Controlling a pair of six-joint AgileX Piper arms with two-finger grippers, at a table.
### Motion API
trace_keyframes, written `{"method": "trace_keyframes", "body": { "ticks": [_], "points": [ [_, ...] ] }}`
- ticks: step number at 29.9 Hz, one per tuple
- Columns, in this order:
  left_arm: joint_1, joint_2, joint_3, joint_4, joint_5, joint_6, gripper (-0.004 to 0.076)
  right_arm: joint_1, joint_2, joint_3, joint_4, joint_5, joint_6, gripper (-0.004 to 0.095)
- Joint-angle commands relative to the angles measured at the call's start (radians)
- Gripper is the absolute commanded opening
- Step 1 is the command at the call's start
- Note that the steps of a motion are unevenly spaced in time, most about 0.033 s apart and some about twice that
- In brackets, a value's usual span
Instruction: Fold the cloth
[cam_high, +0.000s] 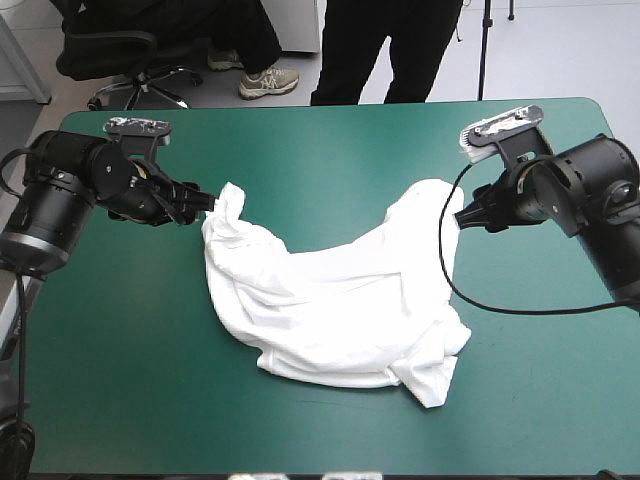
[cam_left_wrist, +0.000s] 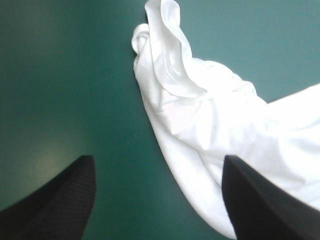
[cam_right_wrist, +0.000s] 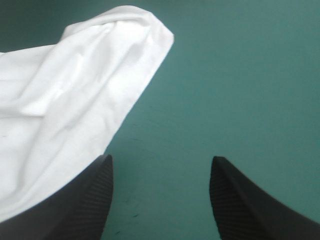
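Nearest the table's front edge, the white T-shirt (cam_high: 340, 310) lay crumpled and loosely spread across the middle of the teal-green cover (cam_high: 120, 380), with a thick fold bunched at its near right corner. Farther back, its two upper corners reached out toward the arms. The left gripper (cam_high: 203, 206) was held high at the shirt's left corner, its black fingers (cam_left_wrist: 60, 200) standing apart, cloth ahead of it and beside one finger. The right gripper (cam_high: 463, 218) was just beside the right corner, likewise spread wide, with bare cover between its fingers.
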Motion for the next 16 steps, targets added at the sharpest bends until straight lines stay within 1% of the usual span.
{"method": "trace_keyframes", "body": {
  "ticks": [1,4,7,12,16],
  "points": [
    [-0.003,-0.002,0.016,-0.014,0.062,-0.010,0.0509,-0.004,-0.057,-0.032,0.057,-0.001,-0.043,0.0512],
    [-0.003,0.025,0.082,-0.014,0.058,-0.010,0.0509,-0.004,-0.073,-0.032,0.107,-0.001,-0.054,0.0477],
    [-0.003,0.058,0.141,-0.014,0.030,-0.010,0.0509,-0.004,-0.086,-0.030,0.128,-0.001,-0.076,0.0450],
    [-0.003,0.139,0.186,-0.006,-0.001,-0.010,0.0509,-0.004,-0.100,-0.008,0.130,-0.001,-0.088,0.0445],
    [-0.003,0.200,0.186,-0.034,-0.061,-0.003,0.0509,-0.004,-0.122,0.084,0.095,-0.001,-0.091,0.0445]
  ]
}}
